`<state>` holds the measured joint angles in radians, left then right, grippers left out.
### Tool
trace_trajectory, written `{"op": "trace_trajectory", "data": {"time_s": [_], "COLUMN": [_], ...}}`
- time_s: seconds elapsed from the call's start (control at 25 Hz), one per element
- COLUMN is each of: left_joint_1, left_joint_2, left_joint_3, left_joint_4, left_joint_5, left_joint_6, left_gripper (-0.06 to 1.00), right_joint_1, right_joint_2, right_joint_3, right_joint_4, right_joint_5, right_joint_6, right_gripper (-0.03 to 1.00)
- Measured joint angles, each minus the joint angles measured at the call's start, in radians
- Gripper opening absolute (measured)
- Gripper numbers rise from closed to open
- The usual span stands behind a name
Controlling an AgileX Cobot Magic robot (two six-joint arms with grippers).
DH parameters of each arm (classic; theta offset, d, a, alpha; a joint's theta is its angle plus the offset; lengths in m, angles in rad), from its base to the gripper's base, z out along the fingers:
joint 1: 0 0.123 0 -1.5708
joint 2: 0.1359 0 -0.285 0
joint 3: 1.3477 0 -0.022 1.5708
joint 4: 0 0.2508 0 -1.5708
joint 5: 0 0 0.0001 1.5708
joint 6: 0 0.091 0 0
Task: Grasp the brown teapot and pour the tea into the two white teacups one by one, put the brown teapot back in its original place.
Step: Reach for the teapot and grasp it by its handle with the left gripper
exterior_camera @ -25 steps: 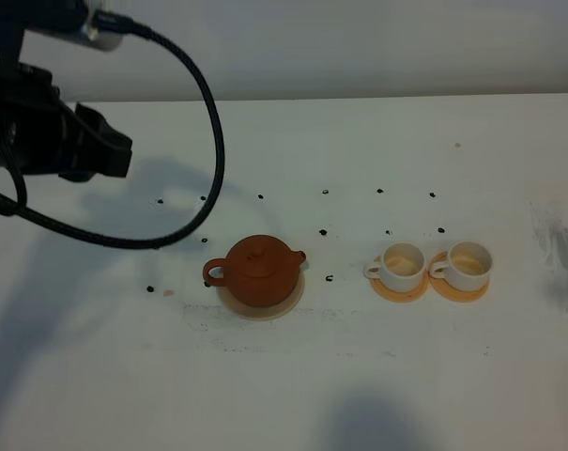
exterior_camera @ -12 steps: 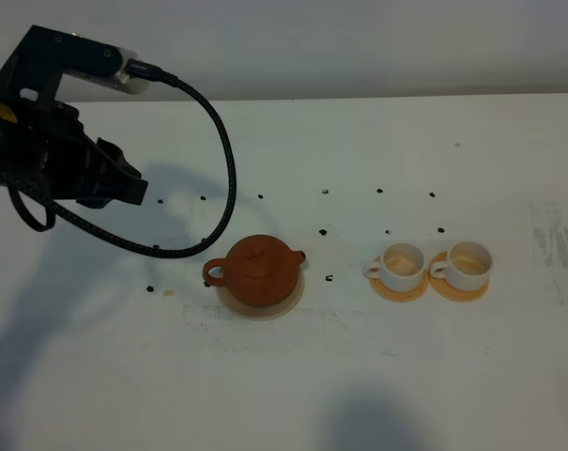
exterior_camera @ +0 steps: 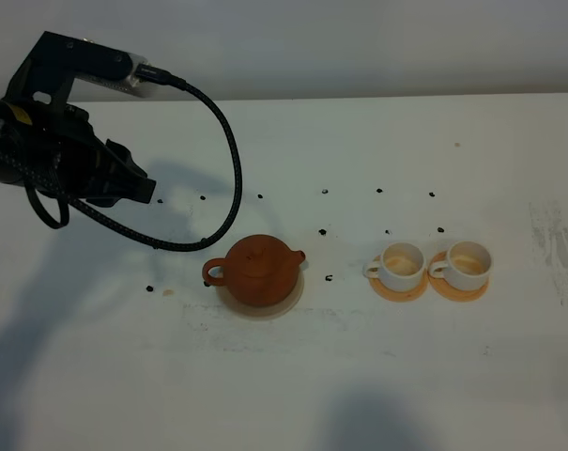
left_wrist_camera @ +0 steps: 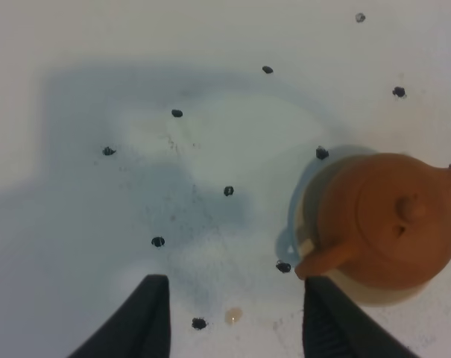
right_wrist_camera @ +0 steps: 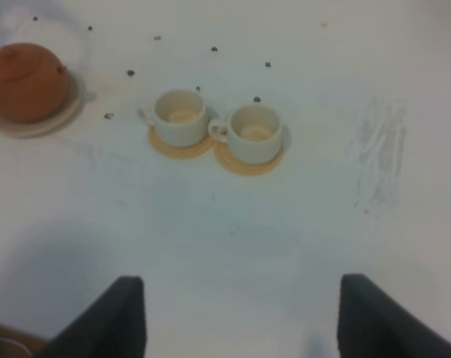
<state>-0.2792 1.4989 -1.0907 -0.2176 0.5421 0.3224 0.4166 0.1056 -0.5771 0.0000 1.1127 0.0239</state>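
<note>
The brown teapot [exterior_camera: 258, 271] sits upright on its pale beige disc [exterior_camera: 290, 301], handle to the left and spout to the right. It also shows in the left wrist view [left_wrist_camera: 389, 220] and the right wrist view [right_wrist_camera: 24, 80]. The two white teacups [exterior_camera: 402, 264] [exterior_camera: 468, 264] stand side by side on orange-tan coasters to its right, also seen in the right wrist view [right_wrist_camera: 180, 113] [right_wrist_camera: 255, 130]. My left gripper [left_wrist_camera: 236, 328] is open and empty, up and left of the teapot [exterior_camera: 133, 188]. My right gripper [right_wrist_camera: 244, 321] is open and empty, well short of the cups.
Small black dots [exterior_camera: 260, 196] are scattered on the white table. The left arm's black cable [exterior_camera: 232, 178] loops down close to the teapot's handle. Grey scuff marks [exterior_camera: 556, 244] lie at the right edge.
My left arm has moved right and slightly down, toward the teapot. The teapot and cups have not moved.
</note>
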Motion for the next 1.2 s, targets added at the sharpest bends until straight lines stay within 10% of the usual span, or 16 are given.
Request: {"op": "trace_trajectory", "data": {"time_s": [1.2], "left_joint_1": [0.000], "left_joint_2": [0.160], "left_joint_3": [0.003], "left_joint_4": [-0.025], "left_joint_5": [-0.153], "left_joint_6": [0.054], "left_gripper": [0.40], "right_joint_1": [-0.048], "right_joint_2": [-0.079], "right_joint_3": [0.055], "right_joint_4": [0.008], "right_joint_5": [0.001], "right_joint_6": [-0.015], "right_gripper": [0.37]}}
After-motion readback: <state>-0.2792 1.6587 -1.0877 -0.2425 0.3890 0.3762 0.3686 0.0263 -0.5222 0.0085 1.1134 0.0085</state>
